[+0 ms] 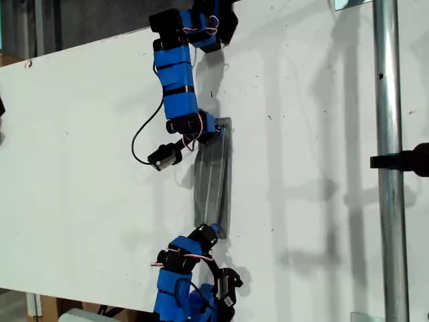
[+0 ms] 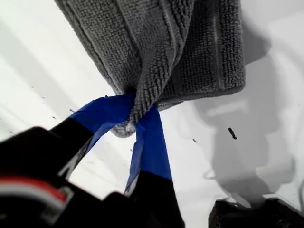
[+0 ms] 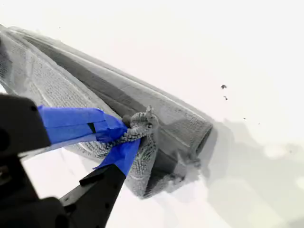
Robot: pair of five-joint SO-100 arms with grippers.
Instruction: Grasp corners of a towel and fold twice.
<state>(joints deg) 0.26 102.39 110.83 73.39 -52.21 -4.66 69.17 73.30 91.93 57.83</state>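
Both my first gripper (image 2: 134,121) and my second gripper (image 3: 127,134) pinch bunched corners of the towel (image 1: 213,178), stretched narrow between them over the table (image 1: 80,134), and either shallow bite could slip under further tension.

A broad white matte tabletop (image 1: 87,147) fills nearly the whole exterior view, its surface flecked with small dark specks and scuffs. Soft grey shadows fall across it toward the exterior view's right, in several overlapping bands. A shiny round metal pole (image 1: 390,168) runs from top to bottom near the exterior view's right edge, with a black clamp fitting (image 1: 405,159) fastened about halfway along it. Beyond the tabletop's slanted far edge, at the exterior view's upper left, lies a dim grey background strip (image 1: 74,20). At the lower left corner of the exterior view, below the tabletop's edge, a patch of light brown wooden surface (image 1: 50,308) shows.
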